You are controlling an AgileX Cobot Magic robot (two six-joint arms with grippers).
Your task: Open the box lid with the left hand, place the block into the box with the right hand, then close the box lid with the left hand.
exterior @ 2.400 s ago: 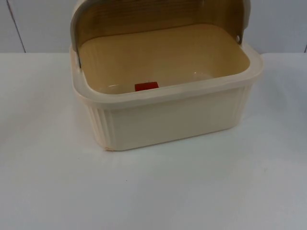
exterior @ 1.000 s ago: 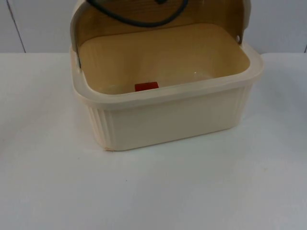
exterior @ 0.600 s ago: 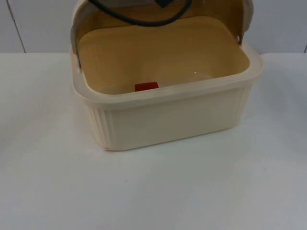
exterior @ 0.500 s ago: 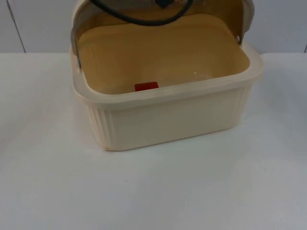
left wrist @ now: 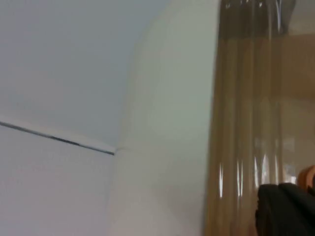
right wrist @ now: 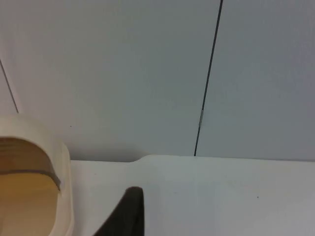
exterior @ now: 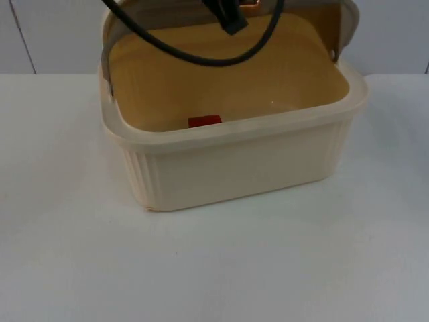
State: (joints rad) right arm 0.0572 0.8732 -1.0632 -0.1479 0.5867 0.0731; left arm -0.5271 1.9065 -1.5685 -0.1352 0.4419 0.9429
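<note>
Progress check, left to right. Left tool [left wrist: 288, 209]: a dark fingertip sat right against the translucent brown lid [left wrist: 246, 123], with the cream box [exterior: 234, 161] wall beside it; I couldn't tell how far its fingers were apart or whether they actually had hold of the lid. From the top view, the lid [exterior: 345, 23] stood raised over the back rim of the box, tilted forward over the opening rather than thrown fully back, so my read was that the closing step was in hand but not finished. The box sat toward the back edge of the desk [exterior: 214, 268], about mid-width. The red block [exterior: 204, 121] lay inside it on the floor, close behind the front wall and left of centre, so steps one and two looked done: lid opened, block placed. Right tool [right wrist: 129, 211]: it waited off to the right of the box, above bare desk near the back edge by the grey partition wall [right wrist: 147, 73], with the box's right end [right wrist: 34, 187] in its view; its finger spread couldn't be read, and nothing was visibly held. Left to do: bring the lid down fully onto the rim and let go.
</note>
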